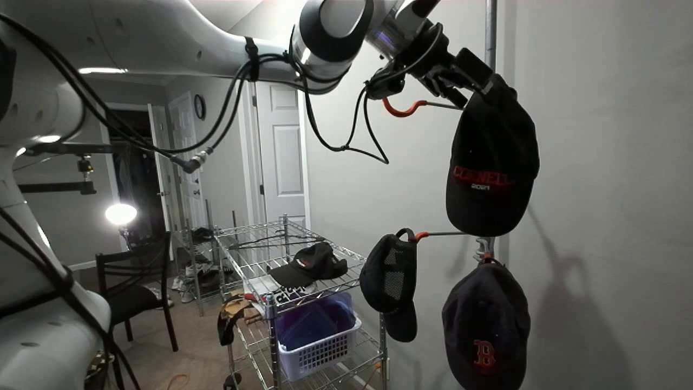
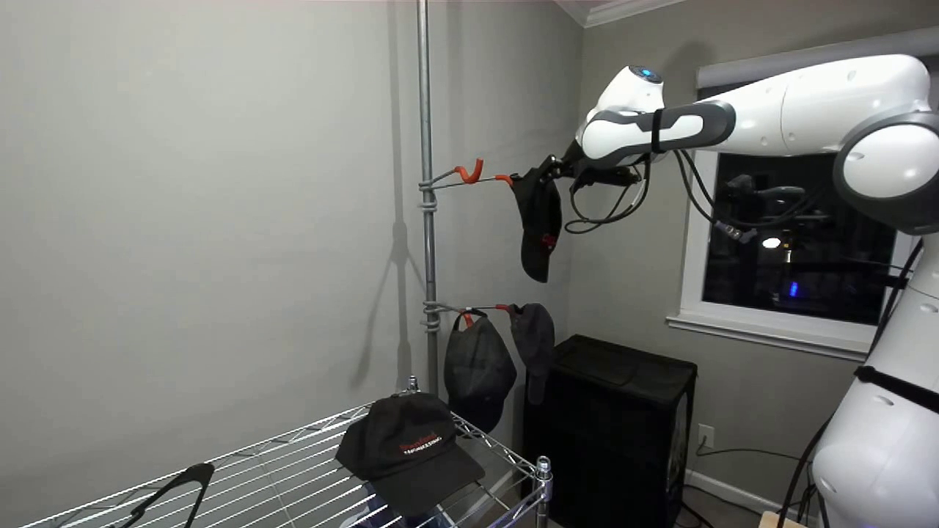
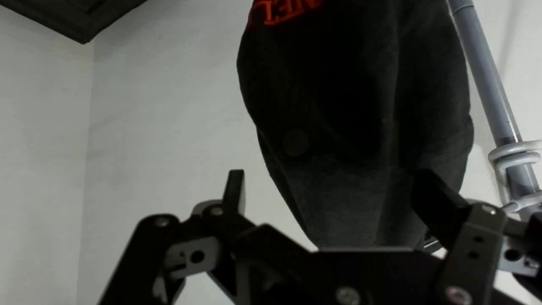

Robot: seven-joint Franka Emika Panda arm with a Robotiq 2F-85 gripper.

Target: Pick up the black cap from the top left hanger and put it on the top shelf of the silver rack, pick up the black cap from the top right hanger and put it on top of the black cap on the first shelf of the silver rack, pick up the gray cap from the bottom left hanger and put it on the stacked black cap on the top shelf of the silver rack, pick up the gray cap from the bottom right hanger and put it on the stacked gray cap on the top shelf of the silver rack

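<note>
A black cap with red lettering (image 1: 490, 162) hangs from the top right hanger; it also shows in an exterior view (image 2: 539, 220) and the wrist view (image 3: 338, 106). My gripper (image 1: 475, 93) is at the cap's upper end. In the wrist view its fingers (image 3: 329, 180) are wide apart, with the cap's narrow end between them. The right finger overlaps the cap; contact is unclear. Another black cap (image 1: 311, 265) lies on the top shelf of the silver rack (image 2: 293, 440). A dark mesh cap (image 1: 390, 276) and a dark cap with a red B (image 1: 487, 325) hang on the lower hangers.
The top left hook (image 2: 469, 174) holds nothing. A vertical pole (image 2: 428, 257) carries the hooks by the wall. A black clothes hanger (image 2: 169, 484) lies on the rack's top shelf. A white basket (image 1: 319, 352) sits lower. A black cabinet (image 2: 609, 425) stands in the corner.
</note>
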